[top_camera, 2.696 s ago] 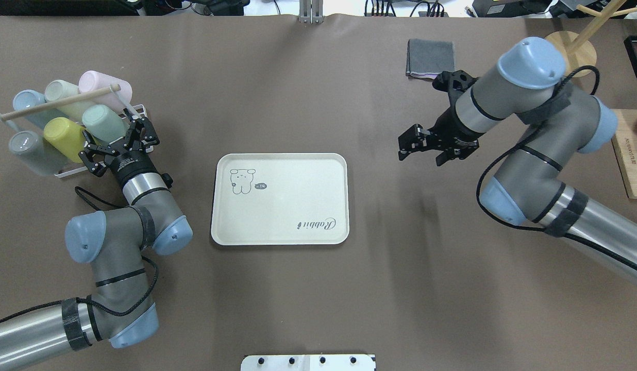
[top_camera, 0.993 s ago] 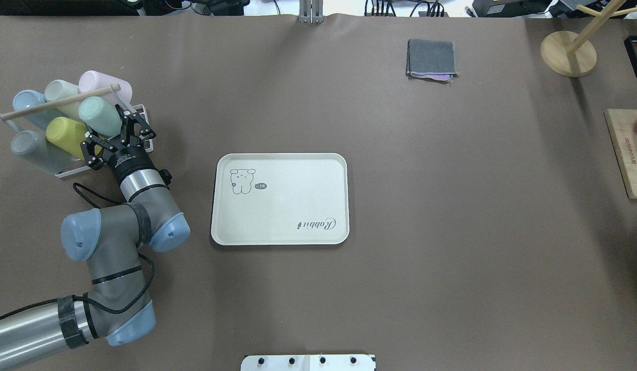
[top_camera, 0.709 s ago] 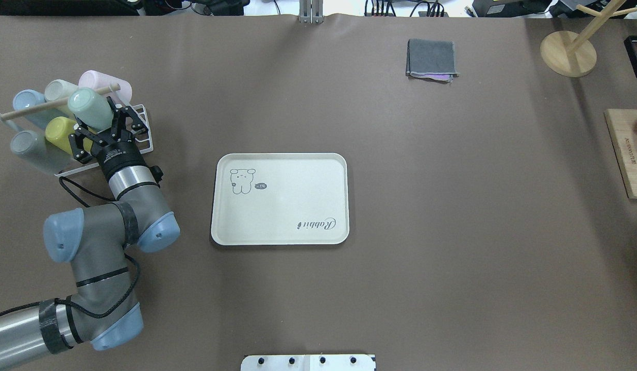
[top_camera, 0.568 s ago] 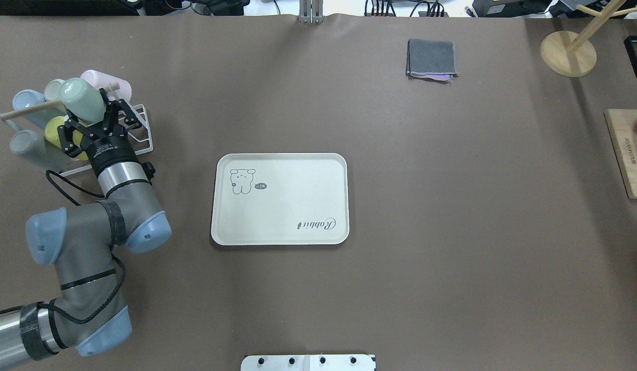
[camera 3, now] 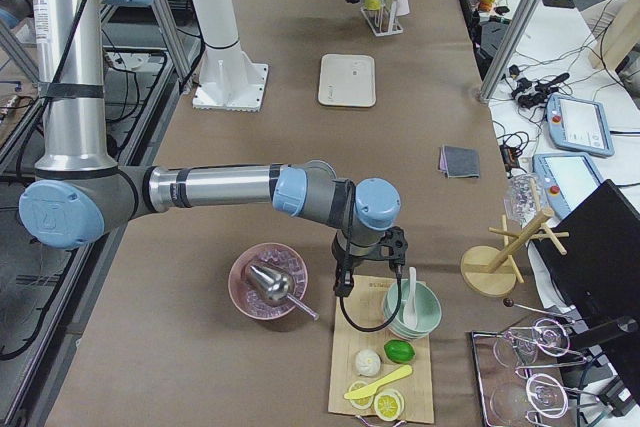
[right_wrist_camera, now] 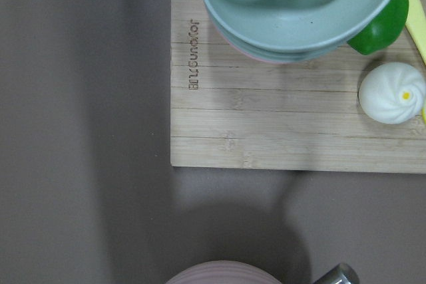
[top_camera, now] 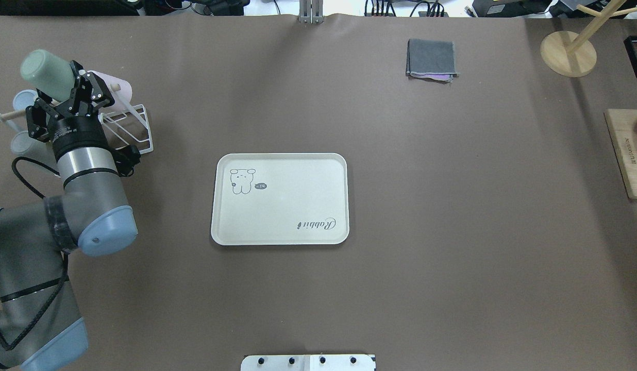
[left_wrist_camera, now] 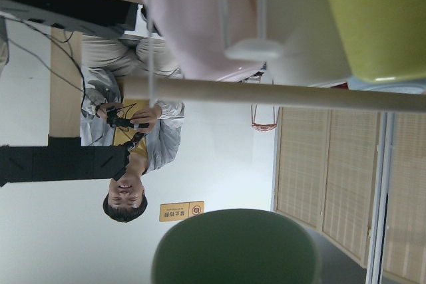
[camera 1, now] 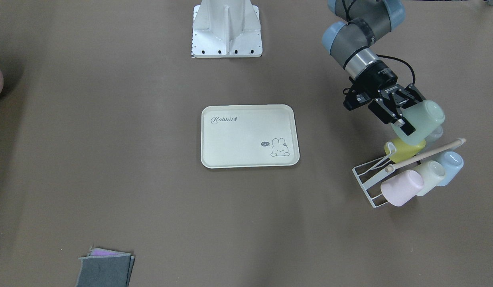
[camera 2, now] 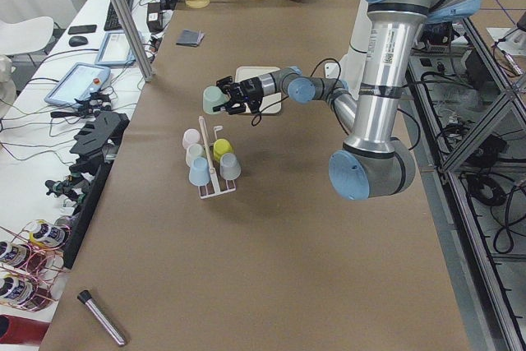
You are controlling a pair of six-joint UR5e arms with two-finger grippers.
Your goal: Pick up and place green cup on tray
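In the front-facing view, the left gripper (camera 1: 411,114) has its two fingers (camera 1: 397,118) pinching the green cup (camera 1: 425,118) from either side. The cup is tilted and juts out past the fingertips. Just under the fingers sit a yellow-green cup (camera 1: 402,150) and the wire rack (camera 1: 364,180) with its wooden rod (camera 1: 428,153). The tray (camera 1: 238,139) lies well apart from the fingers, out toward the table's middle. From overhead, the fingers clamp the same cup, which points away beyond the fingertips. The rack's bare white loops are just beside the fingers, and a grey cloth (top_camera: 432,56) lies far across the table. The left side view shows the cup held in the air, apart from the rack and its cups below the fingers, with the tray behind the wrist. In the right side view, the right gripper (camera 3: 344,273) hangs over the edge of a wooden board (camera 3: 385,387) beside a pink bowl (camera 3: 262,292); its fingers are spread. The left wrist camera shows the green cup's body at the bottom, with the rod and a pink cup (left_wrist_camera: 200,28) beyond it. The right wrist camera shows the board, stacked bowls (right_wrist_camera: 299,21) and the table, with no fingers in sight.
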